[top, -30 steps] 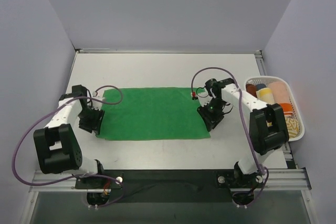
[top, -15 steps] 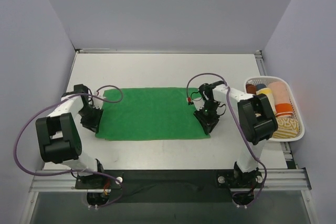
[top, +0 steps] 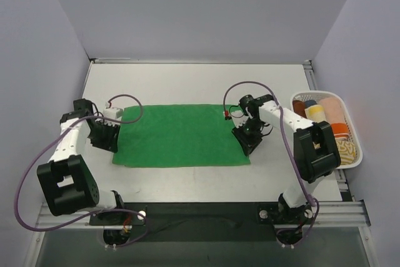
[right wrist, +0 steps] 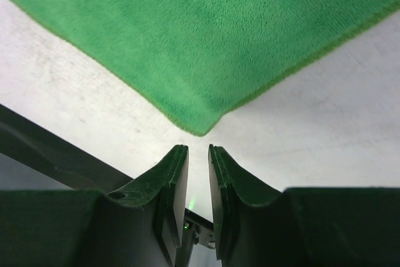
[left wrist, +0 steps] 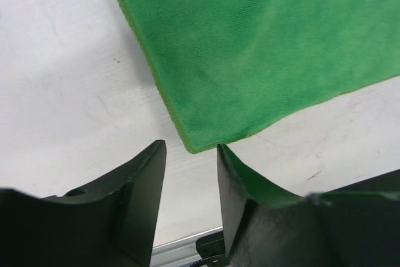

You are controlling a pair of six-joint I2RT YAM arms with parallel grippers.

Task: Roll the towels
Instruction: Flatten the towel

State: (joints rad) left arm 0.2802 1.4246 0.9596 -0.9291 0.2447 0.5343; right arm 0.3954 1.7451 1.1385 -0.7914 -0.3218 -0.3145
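Green towel (top: 181,136) flat on table (top: 187,82); L claw (left wrist: 190,149) at its 8 o'clock corner, jaws clearly apart, empty, corner tip just ahead of gap; R claw (right wrist: 197,149) at 4 o'clock corner, only a thin slit open, gripping nothing.

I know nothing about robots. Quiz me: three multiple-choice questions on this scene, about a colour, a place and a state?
1. The flat cloth towel is: A yellow, B green, C blue.
2. The white slatted plastic basket sits at the white table's: A right edge, B left edge, C middle.
3. The left pincer is: A clamped on the towel, B hidden, C open, empty.
Answers: B, the cloth is bright green; A, it stands at the overhead view's right; C, a gap shows, towel corner just ahead.
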